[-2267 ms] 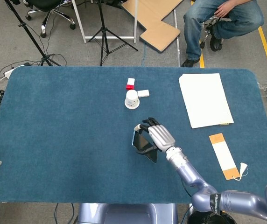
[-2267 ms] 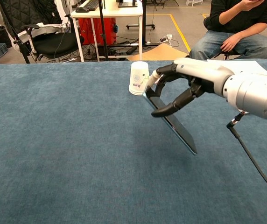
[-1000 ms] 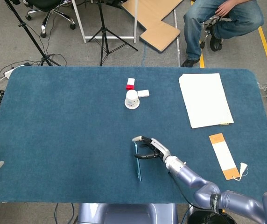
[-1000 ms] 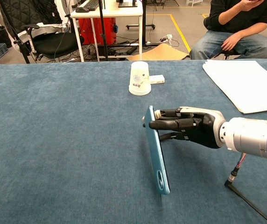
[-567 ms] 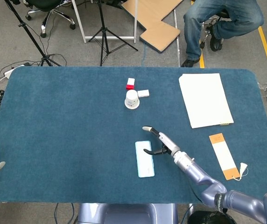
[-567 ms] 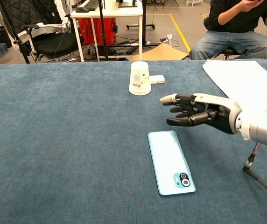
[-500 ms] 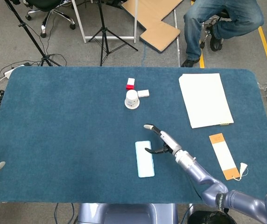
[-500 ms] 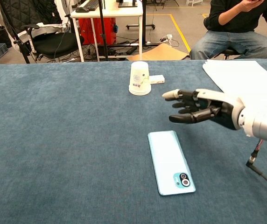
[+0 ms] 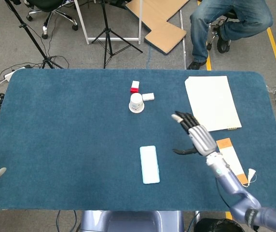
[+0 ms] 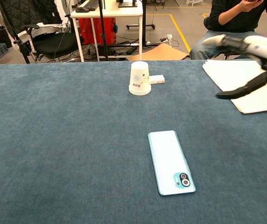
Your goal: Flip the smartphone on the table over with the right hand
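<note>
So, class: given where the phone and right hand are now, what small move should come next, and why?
Probably just withdraw the right hand to rest. The smartphone lies flat with its camera side up, apart from the open hand, so the flip looks done.

Near the middle of the blue table [image 9: 61, 125] we see an upturned white paper cup [image 9: 136, 102], with a small white box [image 9: 148, 96] just beside it and a red-and-white box [image 9: 135, 86] behind. At right lie white paper sheets [image 9: 211, 102] and an orange tag [image 9: 231, 161]. A seated person [image 9: 229, 19] occupies the upper right.
</note>
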